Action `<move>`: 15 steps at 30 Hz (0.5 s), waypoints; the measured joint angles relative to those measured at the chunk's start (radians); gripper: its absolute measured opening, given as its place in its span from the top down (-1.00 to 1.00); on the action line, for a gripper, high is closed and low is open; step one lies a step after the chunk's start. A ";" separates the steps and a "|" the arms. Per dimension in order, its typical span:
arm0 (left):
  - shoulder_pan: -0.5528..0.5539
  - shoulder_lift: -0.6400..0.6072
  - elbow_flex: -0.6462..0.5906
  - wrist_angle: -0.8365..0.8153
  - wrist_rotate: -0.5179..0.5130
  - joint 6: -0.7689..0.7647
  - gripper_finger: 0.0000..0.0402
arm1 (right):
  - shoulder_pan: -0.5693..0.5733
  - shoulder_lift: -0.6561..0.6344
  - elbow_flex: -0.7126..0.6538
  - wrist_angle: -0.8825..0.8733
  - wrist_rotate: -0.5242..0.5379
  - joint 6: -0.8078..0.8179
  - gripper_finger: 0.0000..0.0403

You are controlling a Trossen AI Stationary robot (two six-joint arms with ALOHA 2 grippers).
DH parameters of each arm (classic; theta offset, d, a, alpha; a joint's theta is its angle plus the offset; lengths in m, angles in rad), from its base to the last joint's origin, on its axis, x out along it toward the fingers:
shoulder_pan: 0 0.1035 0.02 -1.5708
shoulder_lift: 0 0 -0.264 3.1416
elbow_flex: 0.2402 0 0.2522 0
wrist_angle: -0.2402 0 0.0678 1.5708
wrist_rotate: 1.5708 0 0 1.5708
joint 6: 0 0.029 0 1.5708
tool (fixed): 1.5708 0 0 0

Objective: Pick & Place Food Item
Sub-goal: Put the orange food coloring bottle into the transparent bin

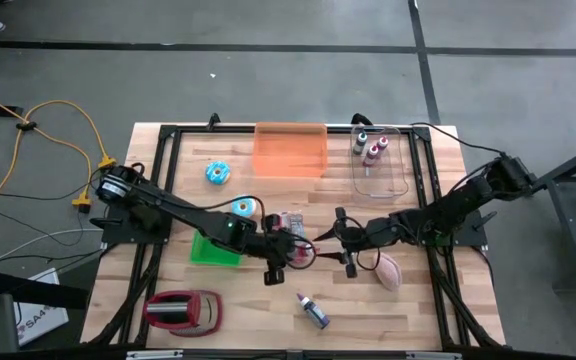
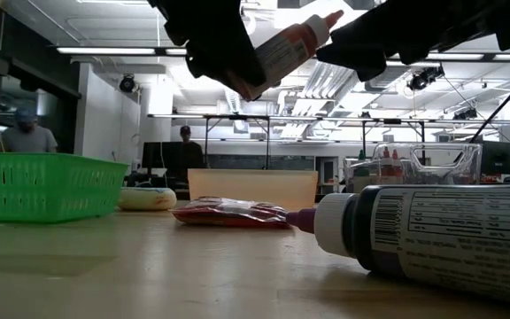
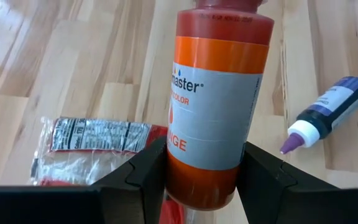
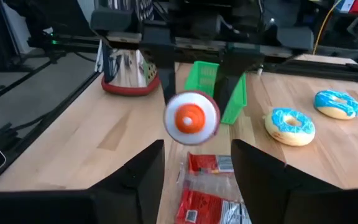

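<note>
Orange bottle [image 3: 219,93]: cap cut off by the left wrist picture's upper edge; label print partly hidden by curvature. Purple bottle [image 2: 432,244]: rear end runs off the low view's right edge; label text too small to read. Red packet [image 4: 207,202]: lower part cut off in the right wrist view. Small bottles in the clear tray [image 1: 380,160]: too small to tell their number or contents.

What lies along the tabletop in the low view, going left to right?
Green basket → blue-iced donut → red snack packet → purple-tipped bottle lying on its side.
</note>
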 joint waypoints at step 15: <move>0.034 0.000 0.000 0.041 0.000 0.050 0.23 | -0.007 -0.001 0.000 0.055 0.000 -0.031 0.12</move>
